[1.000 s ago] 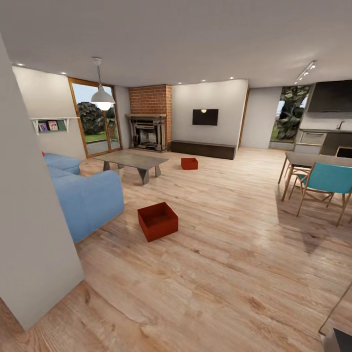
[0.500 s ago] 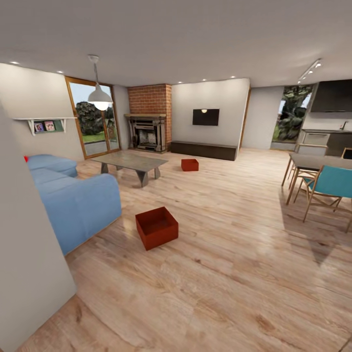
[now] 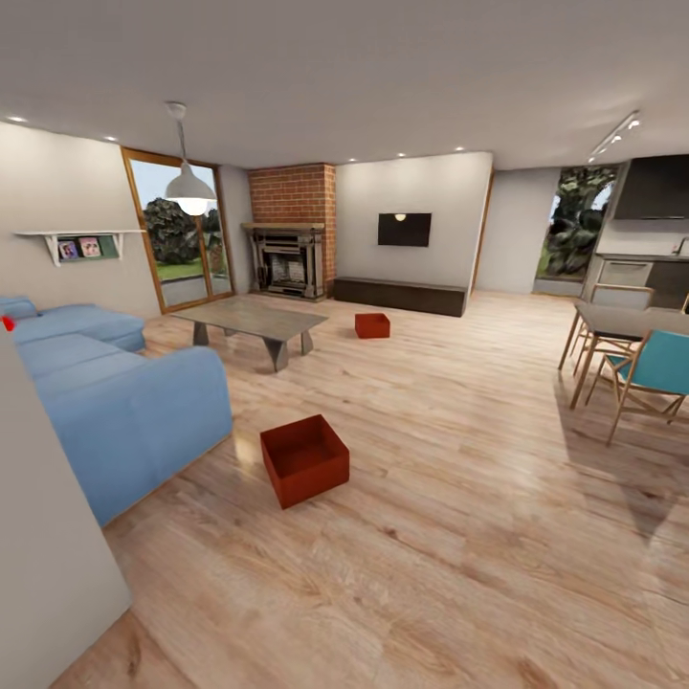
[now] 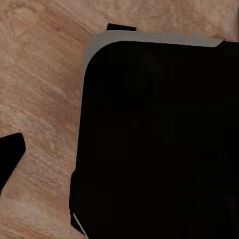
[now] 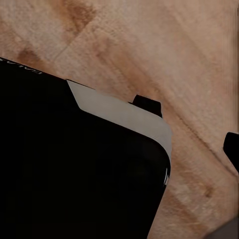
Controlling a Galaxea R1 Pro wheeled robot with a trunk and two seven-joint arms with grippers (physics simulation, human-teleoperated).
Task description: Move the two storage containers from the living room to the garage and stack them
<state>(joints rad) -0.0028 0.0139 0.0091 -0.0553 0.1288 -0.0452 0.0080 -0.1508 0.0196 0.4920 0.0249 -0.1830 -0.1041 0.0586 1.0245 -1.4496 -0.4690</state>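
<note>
Two red-orange open-top storage containers stand on the light wood plank floor of the living room in the head view. The nearer container (image 3: 304,459) sits just off the end of the blue sofa (image 3: 134,411). The farther container (image 3: 372,325) lies to the right of the grey low table (image 3: 254,321), in front of the dark low TV cabinet. Both are empty and upright. In the left wrist view one dark fingertip (image 4: 10,159) sits at the picture's edge over wood floor. The right wrist view has a dark fingertip (image 5: 232,149) at its edge too. Neither gripper holds anything.
A white wall corner (image 3: 48,545) stands close at the left. A dining table (image 3: 622,321) with a teal chair (image 3: 660,368) is at the right. Wide wood floor (image 3: 459,498) stretches between me and the containers. My black base (image 4: 159,139) lies under both wrists.
The head view has shifted: the wall corner at the left covers less of the picture and more sofa shows. The containers themselves have not moved.
</note>
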